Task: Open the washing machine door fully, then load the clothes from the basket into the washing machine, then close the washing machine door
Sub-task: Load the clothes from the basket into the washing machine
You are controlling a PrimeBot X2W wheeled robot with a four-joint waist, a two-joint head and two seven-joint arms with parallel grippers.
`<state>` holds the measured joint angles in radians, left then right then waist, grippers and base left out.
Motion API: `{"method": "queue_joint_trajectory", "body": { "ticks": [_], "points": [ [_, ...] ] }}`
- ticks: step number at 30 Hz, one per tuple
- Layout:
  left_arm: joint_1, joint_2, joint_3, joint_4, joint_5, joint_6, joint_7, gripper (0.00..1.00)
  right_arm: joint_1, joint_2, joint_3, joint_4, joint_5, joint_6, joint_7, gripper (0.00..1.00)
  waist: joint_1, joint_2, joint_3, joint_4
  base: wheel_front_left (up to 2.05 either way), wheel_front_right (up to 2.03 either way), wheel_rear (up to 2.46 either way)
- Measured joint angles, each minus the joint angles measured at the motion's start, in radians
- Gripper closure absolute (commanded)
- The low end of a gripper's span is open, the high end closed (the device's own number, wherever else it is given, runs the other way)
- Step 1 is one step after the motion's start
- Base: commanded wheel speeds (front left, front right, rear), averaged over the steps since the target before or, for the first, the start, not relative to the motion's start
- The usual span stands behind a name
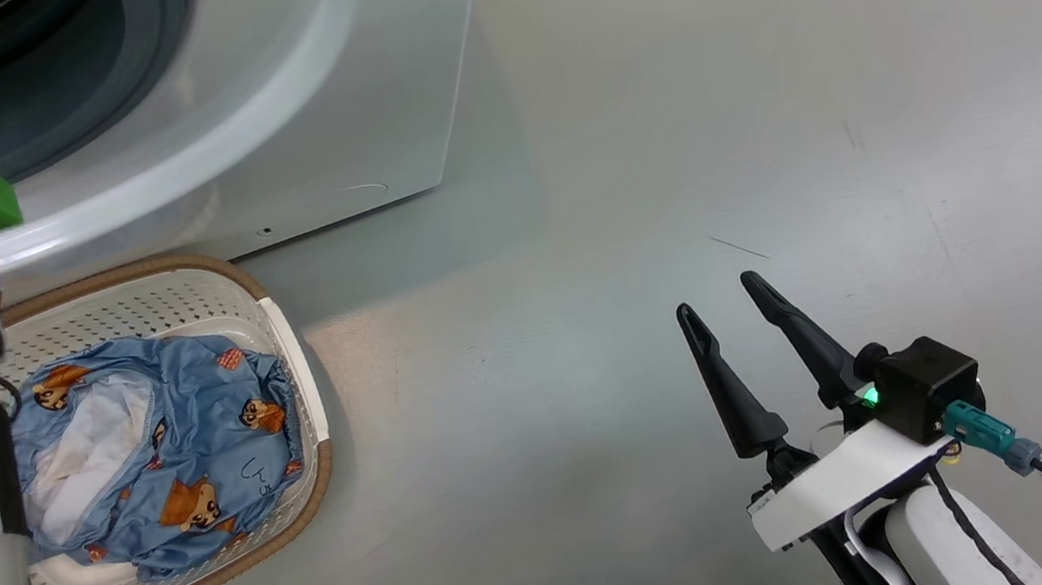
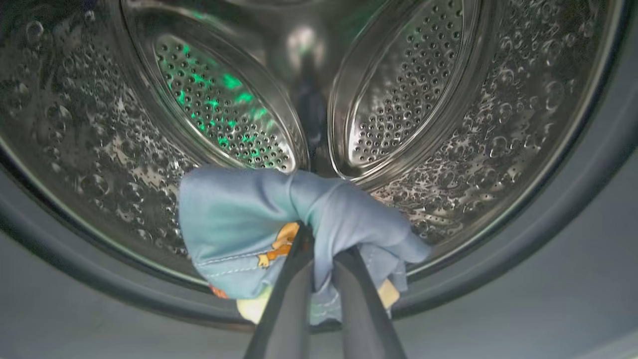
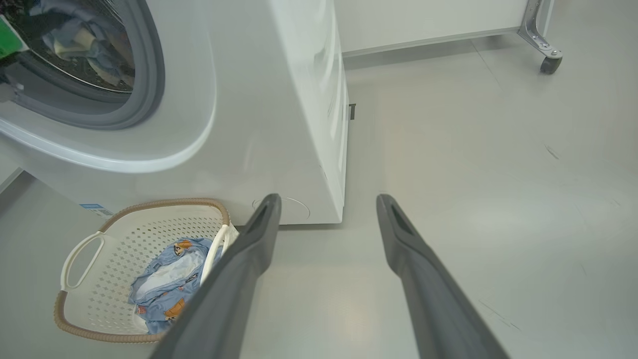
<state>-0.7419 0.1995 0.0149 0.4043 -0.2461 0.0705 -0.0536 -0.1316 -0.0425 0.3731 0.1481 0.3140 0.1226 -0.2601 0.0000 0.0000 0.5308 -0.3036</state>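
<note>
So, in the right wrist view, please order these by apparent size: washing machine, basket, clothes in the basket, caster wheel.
1. washing machine
2. basket
3. clothes inside it
4. caster wheel, smallest, but it is farthest from the camera, so its real size is unsure.

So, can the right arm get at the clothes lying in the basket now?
Probably yes. The right end effector is open over the floor, nothing stands between it and the basket, and the clothes lie uncovered.
</note>
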Motion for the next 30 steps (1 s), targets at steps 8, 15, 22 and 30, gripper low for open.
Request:
{"method": "queue_joint_trajectory", "body": {
  "ticks": [8,15,22,30],
  "points": [
    [-0.151,0.075,-0.011,0.087,0.051,0.000,0.050,1.00,0.017,0.000,0.029,0.004,0.000,0.000,0.000,0.00,0.0000,0.0000,0.030,-0.032,0.00,0.00,0.00],
    [-0.269,0.145,-0.010,0.153,0.101,0.001,0.062,1.00,0.019,0.001,0.032,0.005,0.011,0.000,0.000,0.00,0.0000,0.0000,0.075,-0.065,0.00,0.00,0.00],
    [-0.348,0.184,-0.023,0.233,0.139,0.001,0.080,1.00,0.037,0.002,0.048,0.005,0.021,0.000,0.000,0.00,0.0000,0.0000,0.105,-0.105,0.00,0.00,0.00],
    [-0.428,0.232,-0.055,0.293,0.171,-0.002,0.111,1.00,0.056,0.003,0.050,0.004,0.033,0.000,0.000,0.00,0.0000,0.0000,0.130,-0.135,0.00,0.00,0.00]
  ]
}}
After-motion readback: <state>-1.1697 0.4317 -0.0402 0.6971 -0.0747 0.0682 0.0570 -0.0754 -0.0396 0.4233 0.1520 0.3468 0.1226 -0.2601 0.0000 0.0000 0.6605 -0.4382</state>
